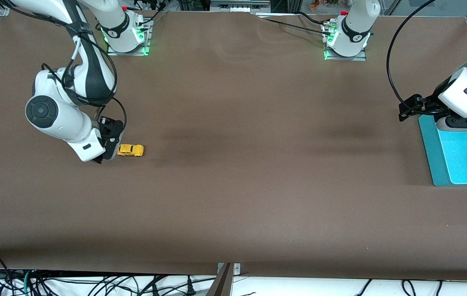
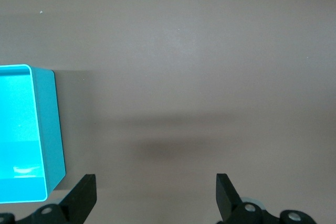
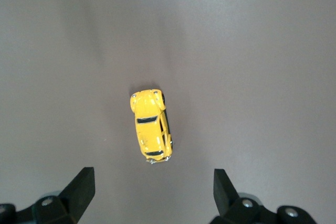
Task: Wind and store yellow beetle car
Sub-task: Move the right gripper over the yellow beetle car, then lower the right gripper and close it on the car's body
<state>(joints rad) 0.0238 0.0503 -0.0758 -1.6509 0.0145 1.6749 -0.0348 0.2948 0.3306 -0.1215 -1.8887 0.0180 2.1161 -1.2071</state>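
The yellow beetle car [image 1: 130, 150] stands on its wheels on the brown table at the right arm's end; it also shows in the right wrist view [image 3: 151, 125]. My right gripper [image 1: 108, 154] is open and empty, well above the table right beside the car, with the car just ahead of its fingertips [image 3: 84, 184] and not between them. My left gripper [image 1: 410, 107] is open and empty, up over the table beside the cyan box [image 1: 459, 152]. In the left wrist view its fingertips [image 2: 223, 190] show only bare table between them.
The cyan open box [image 2: 47, 129] stands at the left arm's end of the table. A brown cloth [image 1: 233, 164] covers the table. Cables hang along the table's edge nearest the camera [image 1: 93, 283].
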